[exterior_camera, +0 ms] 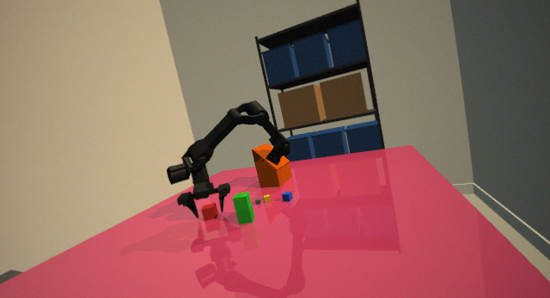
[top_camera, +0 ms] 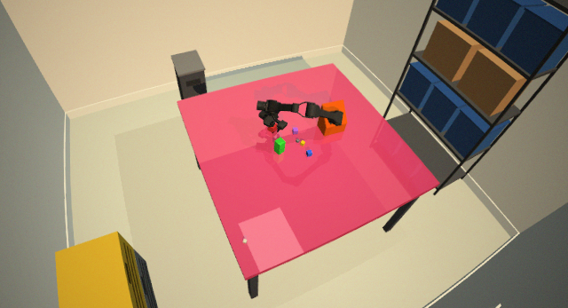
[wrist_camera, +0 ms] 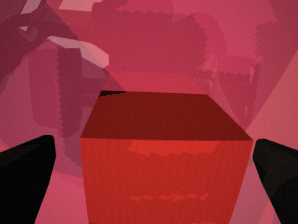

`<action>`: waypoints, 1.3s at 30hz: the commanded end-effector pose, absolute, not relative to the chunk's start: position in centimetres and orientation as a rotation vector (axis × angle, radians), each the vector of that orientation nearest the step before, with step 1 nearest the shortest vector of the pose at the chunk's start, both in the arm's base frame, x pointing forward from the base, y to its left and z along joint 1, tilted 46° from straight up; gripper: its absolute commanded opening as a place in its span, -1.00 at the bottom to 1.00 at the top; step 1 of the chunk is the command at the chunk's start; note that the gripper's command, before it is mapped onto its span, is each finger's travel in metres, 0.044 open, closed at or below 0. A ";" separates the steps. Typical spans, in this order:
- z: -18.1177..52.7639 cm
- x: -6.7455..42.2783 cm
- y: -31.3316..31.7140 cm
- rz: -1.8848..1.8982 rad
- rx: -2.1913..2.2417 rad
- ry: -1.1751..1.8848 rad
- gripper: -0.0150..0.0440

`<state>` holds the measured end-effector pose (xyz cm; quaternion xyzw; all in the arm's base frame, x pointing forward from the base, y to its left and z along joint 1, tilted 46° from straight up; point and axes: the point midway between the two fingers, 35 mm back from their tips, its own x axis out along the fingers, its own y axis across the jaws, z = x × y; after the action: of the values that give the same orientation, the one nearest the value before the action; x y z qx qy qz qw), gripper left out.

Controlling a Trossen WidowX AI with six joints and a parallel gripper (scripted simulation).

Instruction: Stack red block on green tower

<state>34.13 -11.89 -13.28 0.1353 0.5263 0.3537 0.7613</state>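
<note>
The red block [top_camera: 272,129] [exterior_camera: 209,211] [wrist_camera: 162,185] rests on the pink table [top_camera: 337,188] [exterior_camera: 387,229]. My gripper [exterior_camera: 209,209] [wrist_camera: 158,149] is open and lowered around it, one black finger on each side, with a gap on both sides. In the top view the gripper [top_camera: 273,124] covers most of the block. The green tower [top_camera: 280,146] [exterior_camera: 243,208] stands upright on the table just beside the block, apart from the fingers.
Small purple [top_camera: 295,130], yellow [top_camera: 303,143] [exterior_camera: 266,197], grey [exterior_camera: 258,201] and blue [top_camera: 309,153] [exterior_camera: 287,196] cubes lie near the tower. The arm's orange base [top_camera: 333,118] [exterior_camera: 271,169] stands behind them. A paler square patch [top_camera: 271,239] marks the table's front corner. A shelf rack [top_camera: 479,68] stands beyond the table.
</note>
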 end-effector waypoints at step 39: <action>-8.6 32.7 -16.5 0.770 0.301 1.149 -0.49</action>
<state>32.89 -15.42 -9.67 0.1440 0.5271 0.3531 0.7594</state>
